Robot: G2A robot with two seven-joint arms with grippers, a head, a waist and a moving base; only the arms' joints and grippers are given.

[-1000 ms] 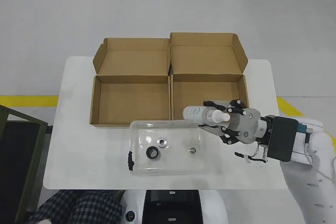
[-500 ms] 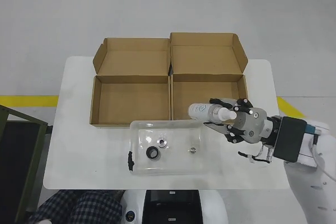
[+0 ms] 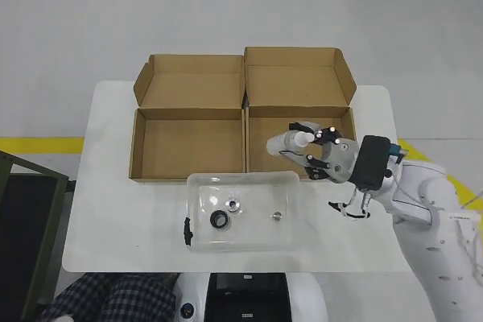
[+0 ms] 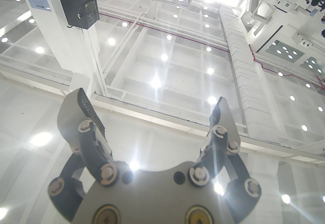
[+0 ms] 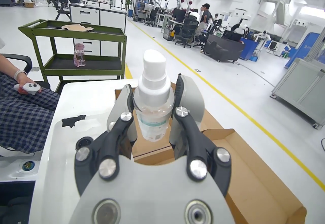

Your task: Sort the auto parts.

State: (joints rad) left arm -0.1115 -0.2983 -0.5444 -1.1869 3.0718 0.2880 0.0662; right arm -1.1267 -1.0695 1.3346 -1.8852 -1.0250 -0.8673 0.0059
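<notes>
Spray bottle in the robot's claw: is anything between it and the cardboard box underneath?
Nothing visible. The right gripper holds the spray bottle above the right-hand cardboard box, whose lid is folded back and whose floor below the bottle looks bare. The clear tray lies beside the box, not under the bottle.

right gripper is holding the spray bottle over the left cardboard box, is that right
Not quite. The right gripper holds the spray bottle over the right cardboard box, not the left one, as the top view shows.
</notes>
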